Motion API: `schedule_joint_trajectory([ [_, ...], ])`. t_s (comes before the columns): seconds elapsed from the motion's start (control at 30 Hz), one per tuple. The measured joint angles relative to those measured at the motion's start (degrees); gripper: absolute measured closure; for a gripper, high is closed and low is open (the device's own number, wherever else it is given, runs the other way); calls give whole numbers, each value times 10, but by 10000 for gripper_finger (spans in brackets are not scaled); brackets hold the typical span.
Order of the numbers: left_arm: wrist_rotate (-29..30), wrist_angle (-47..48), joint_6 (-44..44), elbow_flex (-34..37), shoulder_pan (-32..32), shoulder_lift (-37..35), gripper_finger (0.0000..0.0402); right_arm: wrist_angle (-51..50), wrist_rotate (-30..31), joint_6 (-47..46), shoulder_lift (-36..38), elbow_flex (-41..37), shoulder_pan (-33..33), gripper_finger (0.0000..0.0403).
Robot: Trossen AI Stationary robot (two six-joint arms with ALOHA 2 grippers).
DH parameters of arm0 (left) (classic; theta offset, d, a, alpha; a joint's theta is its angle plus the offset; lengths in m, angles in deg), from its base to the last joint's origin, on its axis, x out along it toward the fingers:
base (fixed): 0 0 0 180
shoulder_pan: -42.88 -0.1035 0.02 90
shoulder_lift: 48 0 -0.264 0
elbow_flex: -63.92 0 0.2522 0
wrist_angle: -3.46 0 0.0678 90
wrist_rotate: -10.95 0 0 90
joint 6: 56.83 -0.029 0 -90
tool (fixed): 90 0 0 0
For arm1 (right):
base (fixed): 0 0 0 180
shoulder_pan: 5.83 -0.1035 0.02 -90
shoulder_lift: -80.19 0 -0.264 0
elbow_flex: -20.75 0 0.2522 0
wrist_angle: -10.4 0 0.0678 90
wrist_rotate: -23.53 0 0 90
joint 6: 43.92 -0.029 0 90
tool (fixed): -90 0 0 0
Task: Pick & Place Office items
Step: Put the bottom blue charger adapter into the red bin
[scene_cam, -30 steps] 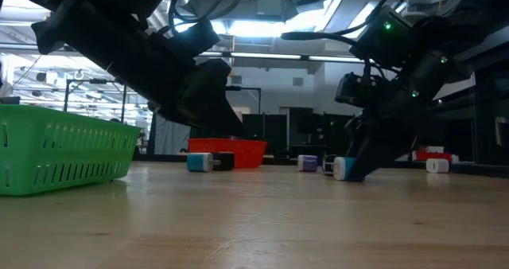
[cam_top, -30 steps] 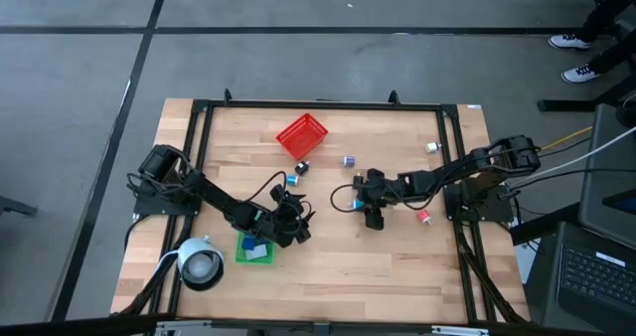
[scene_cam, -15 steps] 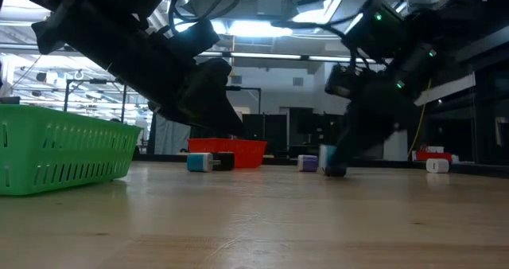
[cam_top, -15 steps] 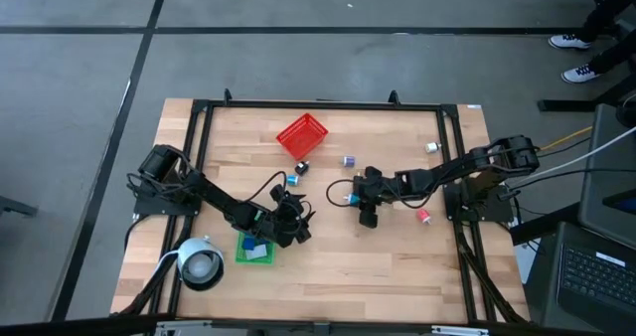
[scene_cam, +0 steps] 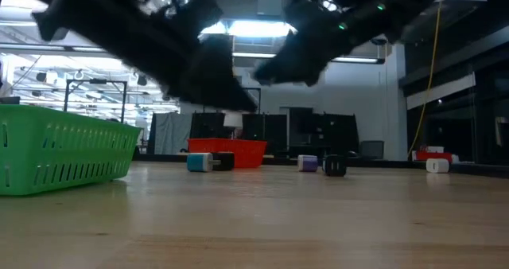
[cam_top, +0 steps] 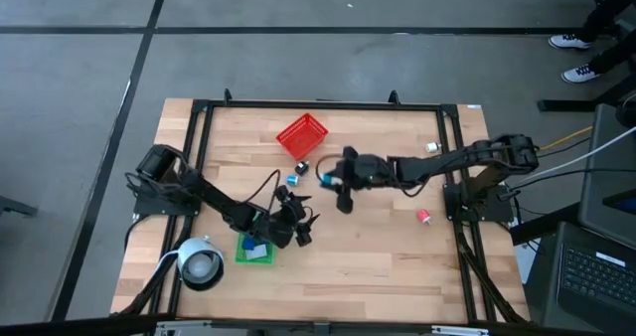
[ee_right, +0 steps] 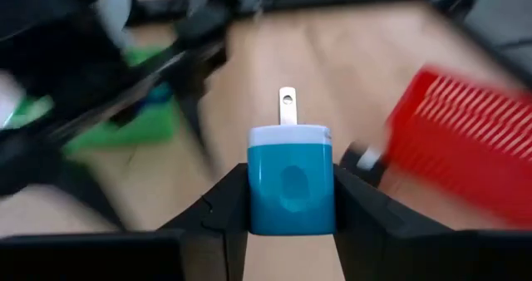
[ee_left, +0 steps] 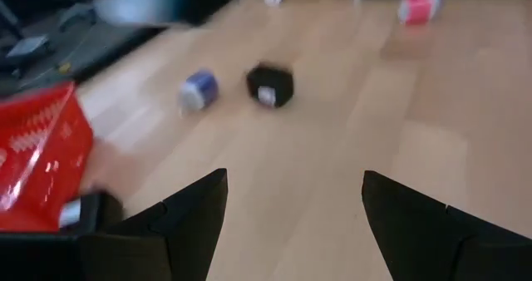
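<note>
The setting is a robotics lab or workshop. A wooden table (cam_top: 378, 247) in a black metal frame (cam_top: 318, 104) stands on a grey concrete floor (cam_top: 298, 58) marked with dark lines. The low view shows overhead strip lighting (scene_cam: 262, 29), exposed ceiling structure and open industrial space.

Right arm stretched long across the table, wrist level; right gripper (cam_top: 332, 177) at its far end, fingers (ee_right: 229, 204) clamped on a held piece. Left arm bent low, left gripper (cam_top: 303, 227) with fingers (ee_left: 187, 210) spread wide (nothing between them).
</note>
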Motion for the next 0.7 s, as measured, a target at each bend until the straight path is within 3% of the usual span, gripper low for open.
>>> schedule_joint_trajectory([
  [0.23,60,16,-86,20,-3,-131,128,16,-26,22,1,23,55,272],
  [0.47,123,55,-68,100,-4,-289,128,82,-46,30,-21,24,124,272],
  [0.7,140,19,-48,173,-6,-339,128,99,-58,-8,-107,53,173,272],
])
